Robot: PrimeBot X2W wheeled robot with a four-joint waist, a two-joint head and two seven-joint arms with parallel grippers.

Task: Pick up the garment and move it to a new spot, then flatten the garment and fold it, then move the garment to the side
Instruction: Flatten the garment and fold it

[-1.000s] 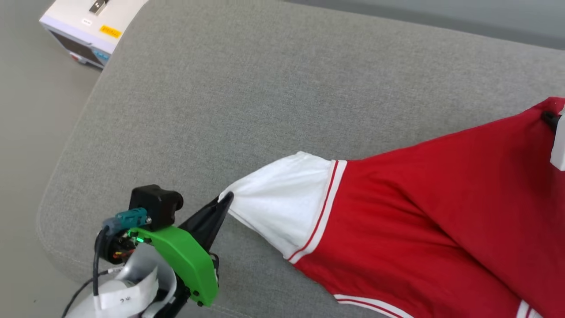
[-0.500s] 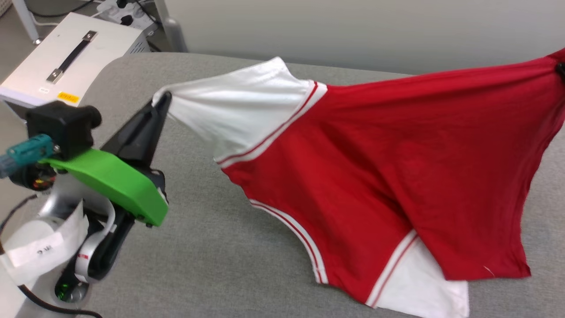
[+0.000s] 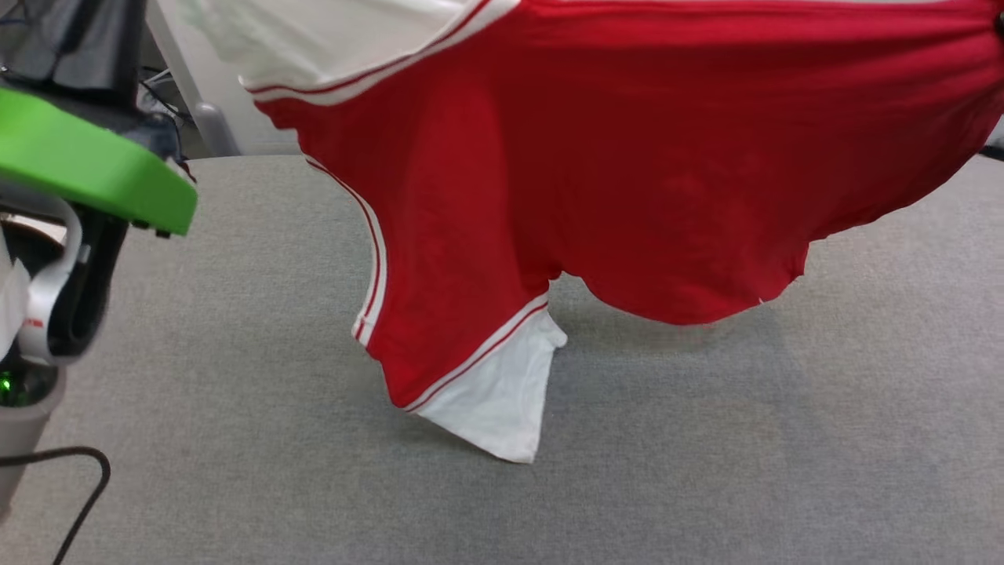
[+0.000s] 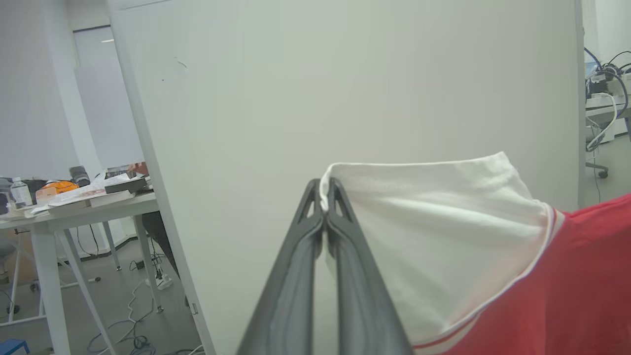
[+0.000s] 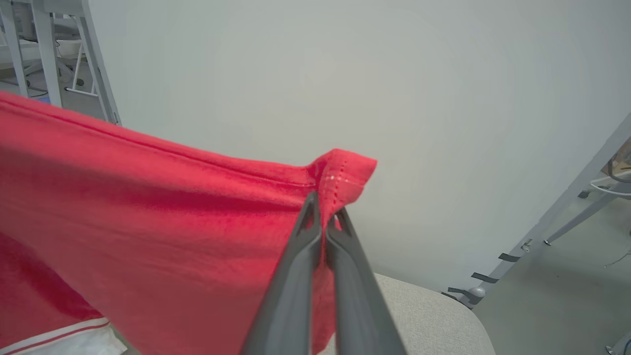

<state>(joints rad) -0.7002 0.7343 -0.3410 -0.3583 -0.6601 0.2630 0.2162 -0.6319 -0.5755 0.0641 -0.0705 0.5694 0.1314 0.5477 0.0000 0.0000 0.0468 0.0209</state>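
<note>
The garment (image 3: 627, 157), a red shirt with white sleeves and striped trim, hangs stretched in the air above the grey cushion (image 3: 706, 439). Its lower white sleeve (image 3: 502, 392) hangs free above the cushion. My left gripper (image 4: 324, 190) is shut on the hem of the other white sleeve (image 4: 434, 236). My right gripper (image 5: 323, 207) is shut on a red hem corner (image 5: 345, 172) of the garment (image 5: 148, 207). The left arm's green wrist cover (image 3: 86, 165) shows at the left of the head view. No print shows on the side facing me.
A pale partition wall (image 4: 345, 74) stands close behind the cushion. A desk (image 4: 74, 197) with clutter and floor cables lies beyond it to the left. Metal frame legs (image 5: 567, 217) stand off the cushion's right end (image 5: 429, 315).
Both grippers have lifted the garment from lying on the cushion to hanging high above it. The head camera has tilted up and the view has shifted.
</note>
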